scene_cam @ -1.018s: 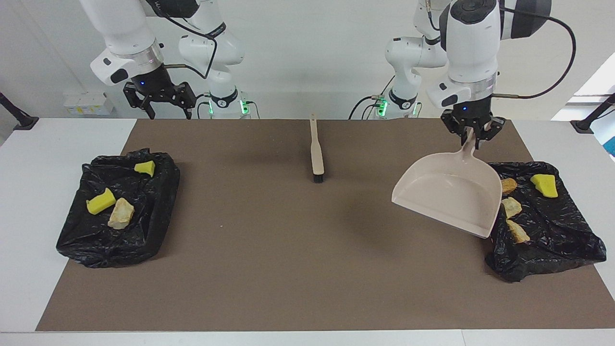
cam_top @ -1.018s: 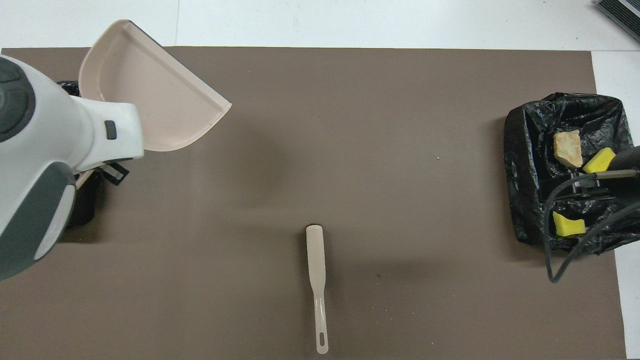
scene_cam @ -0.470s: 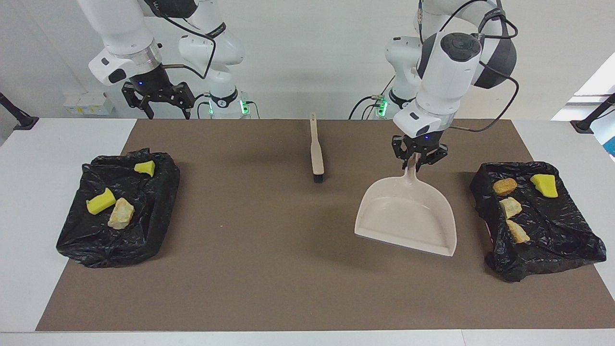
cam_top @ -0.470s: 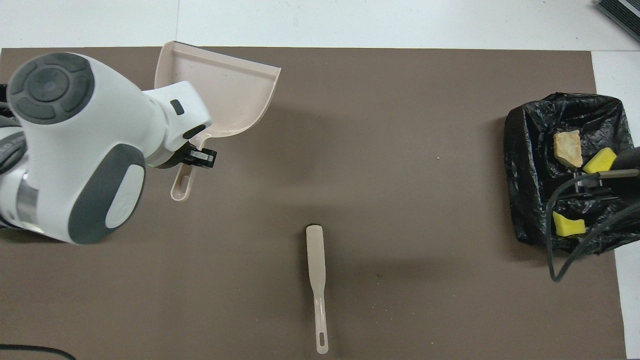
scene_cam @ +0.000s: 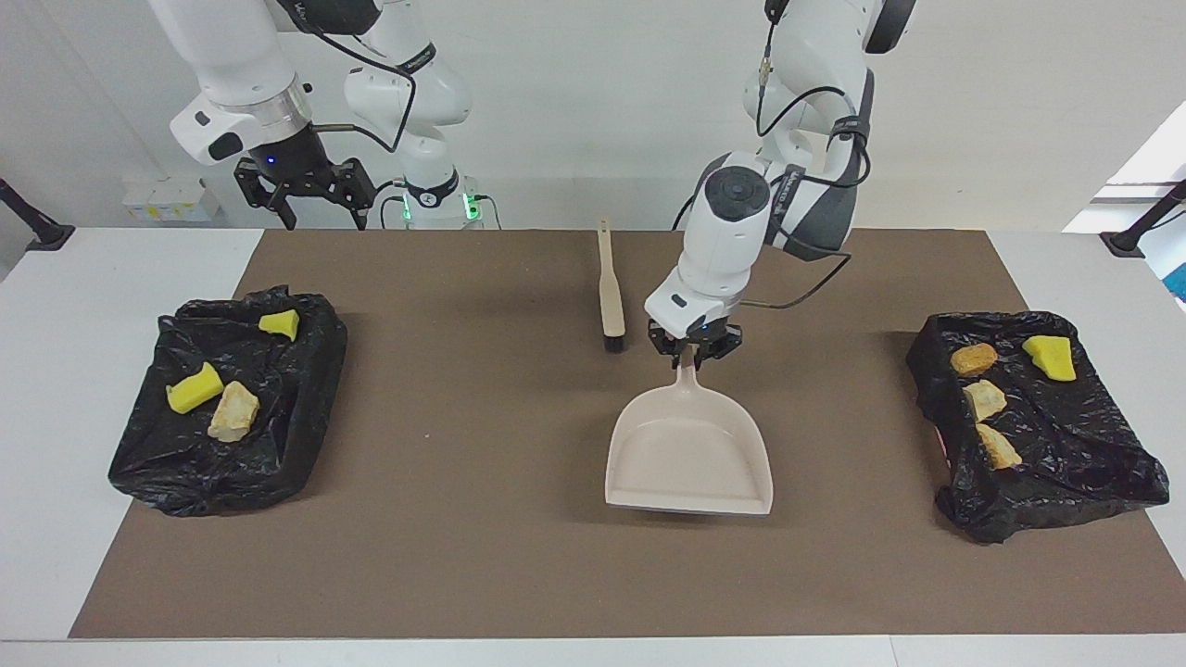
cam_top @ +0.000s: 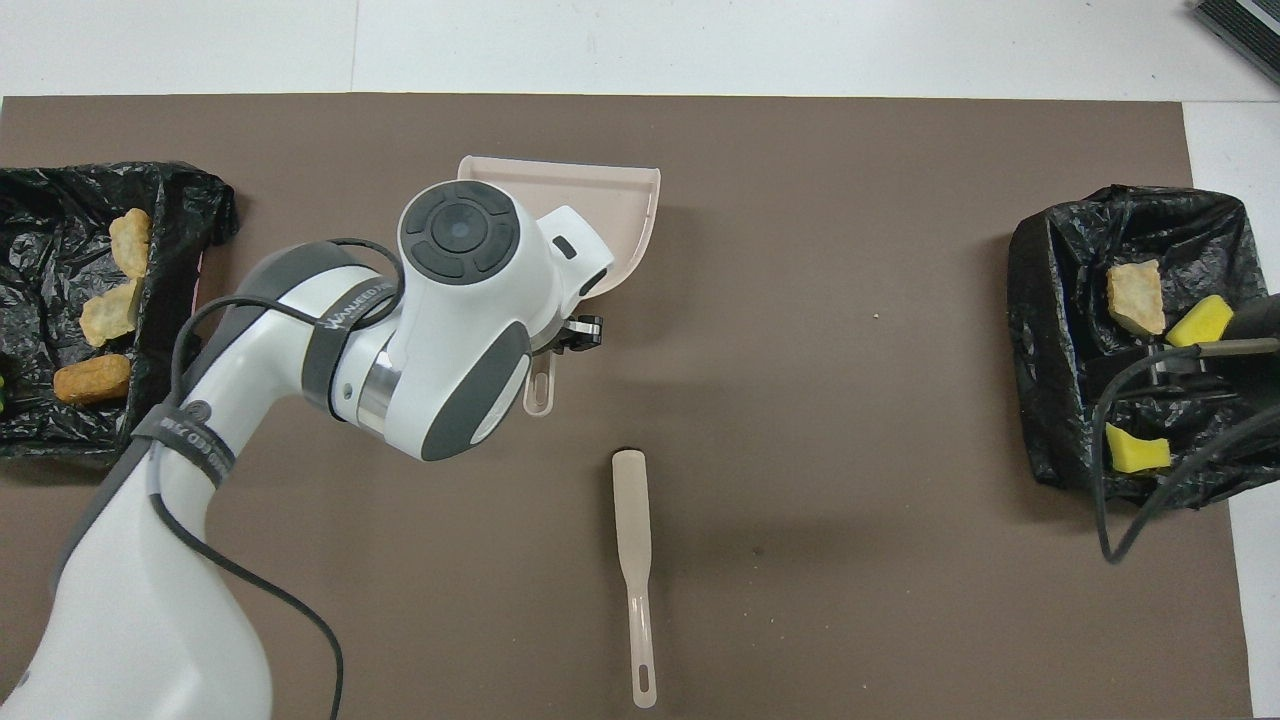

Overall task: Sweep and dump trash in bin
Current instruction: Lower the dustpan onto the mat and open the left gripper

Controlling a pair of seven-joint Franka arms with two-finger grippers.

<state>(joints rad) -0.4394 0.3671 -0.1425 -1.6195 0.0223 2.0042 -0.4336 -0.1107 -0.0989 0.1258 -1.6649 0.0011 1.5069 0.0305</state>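
Brown mat [scene_cam: 463,556] across most of the white table [scene_cam: 56,463]. Two black-bagged bins on it, one at each end: bin toward the left arm's end [scene_cam: 1075,463], bin toward the right arm's end [scene_cam: 278,426]. Left arm reaching in over the mat's middle, left gripper [scene_cam: 693,350] clenched on the handle of the beige dustpan [scene_cam: 690,459]; pan's open edge pointing away from the robots, pan low over or on the mat, contact impossible to tell. Right arm waiting near its base, right gripper [scene_cam: 320,208] up over the right arm's end bin, fingers spread, nothing between them. Beige brush [scene_cam: 611,292] flat on the mat, just beside the left gripper and toward the right arm's end from it, black bristles away from the robots, handle toward them, untouched. Trash all in the bins: in the left arm's end bin a yellow sponge chunk [scene_cam: 1051,357] and three tan rolls [scene_cam: 984,398]; in the right arm's end bin two yellow sponge chunks [scene_cam: 195,389] and one tan roll [scene_cam: 233,411].
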